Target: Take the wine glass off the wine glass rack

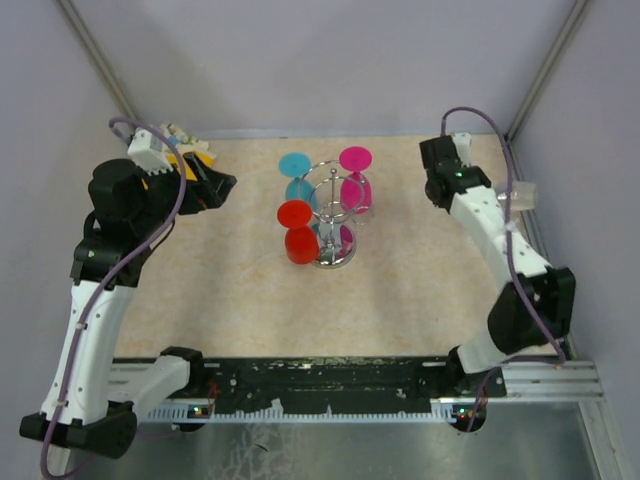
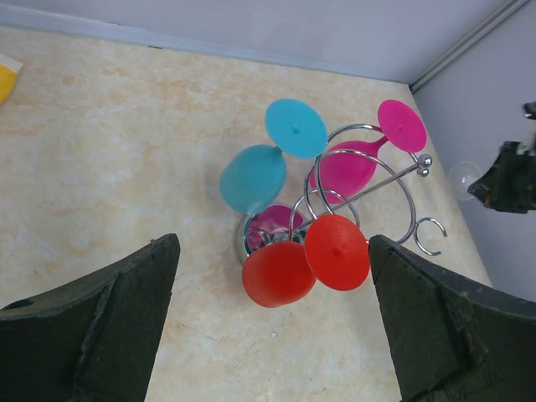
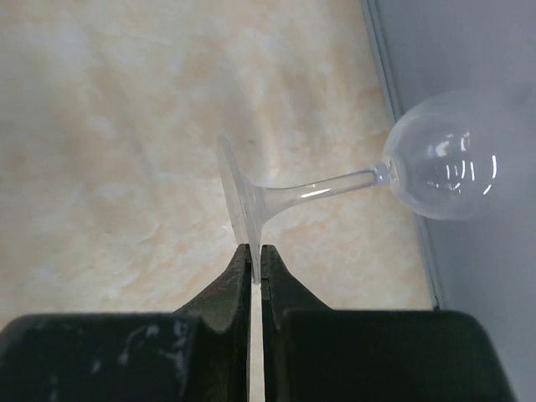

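The chrome wine glass rack (image 1: 333, 215) stands mid-table and also shows in the left wrist view (image 2: 394, 180). A red glass (image 1: 298, 238) (image 2: 280, 272), a blue glass (image 1: 296, 172) (image 2: 251, 177) and pink glasses (image 1: 355, 180) (image 2: 352, 163) hang on it upside down. My right gripper (image 1: 440, 165) (image 3: 256, 251) is off to the right of the rack, shut on the foot of a clear wine glass (image 3: 440, 172), held sideways above the table; the glass also shows in the left wrist view (image 2: 463, 177). My left gripper (image 1: 215, 190) (image 2: 272, 251) is open and empty, left of the rack.
A yellow and white object (image 1: 190, 150) (image 2: 7, 79) lies at the back left, behind the left gripper. Grey walls close the table at the back and both sides. The right wall's foot (image 3: 402, 126) runs close by the clear glass's bowl.
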Tool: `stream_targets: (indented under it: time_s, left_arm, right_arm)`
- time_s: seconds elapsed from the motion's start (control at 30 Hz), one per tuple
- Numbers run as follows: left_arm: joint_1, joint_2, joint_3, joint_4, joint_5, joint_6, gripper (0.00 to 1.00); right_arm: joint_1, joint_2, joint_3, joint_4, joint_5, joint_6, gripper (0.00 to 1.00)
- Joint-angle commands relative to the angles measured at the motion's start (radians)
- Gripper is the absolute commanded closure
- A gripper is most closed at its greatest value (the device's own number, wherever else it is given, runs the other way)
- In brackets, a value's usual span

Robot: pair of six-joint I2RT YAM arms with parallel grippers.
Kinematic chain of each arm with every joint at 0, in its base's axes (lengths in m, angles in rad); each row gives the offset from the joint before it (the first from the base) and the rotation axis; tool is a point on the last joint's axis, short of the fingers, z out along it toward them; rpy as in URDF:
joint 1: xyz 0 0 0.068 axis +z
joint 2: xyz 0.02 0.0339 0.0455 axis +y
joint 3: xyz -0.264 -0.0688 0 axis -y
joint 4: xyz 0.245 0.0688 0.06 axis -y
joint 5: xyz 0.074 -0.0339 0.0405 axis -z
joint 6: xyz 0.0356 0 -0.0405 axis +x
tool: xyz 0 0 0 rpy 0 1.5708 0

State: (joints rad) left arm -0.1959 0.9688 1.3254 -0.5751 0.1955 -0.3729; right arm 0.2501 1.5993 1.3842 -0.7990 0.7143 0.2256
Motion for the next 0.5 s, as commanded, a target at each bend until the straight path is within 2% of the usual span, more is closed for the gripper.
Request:
stream_targets:
  time_s: [0.0, 0.2, 0.37, 0.47]
  left_arm:
    - [-0.004, 0.004, 0.030, 0.038, 0.038, -0.033, 0.01]
    - [-0.005, 0.060, 0.201, 0.023, 0.187, -0.054, 0.04]
    - [-0.006, 0.254, 0.496, -0.097, 0.410, -0.101, 0.03]
    - [-0.010, 0.311, 0.537, -0.061, 0.548, -0.187, 0.03]
  right_arm:
    - [0.007, -0.307, 0.071, 0.063, -0.257, -0.055, 1.00]
    - [0.009, -0.529, 0.112, 0.067, -0.550, -0.049, 1.00]
    - [0.009, -0.652, 0.135, 0.085, -0.920, -0.092, 1.00]
    - [0.008, -0.715, 0.124, 0.135, -1.139, -0.110, 1.00]
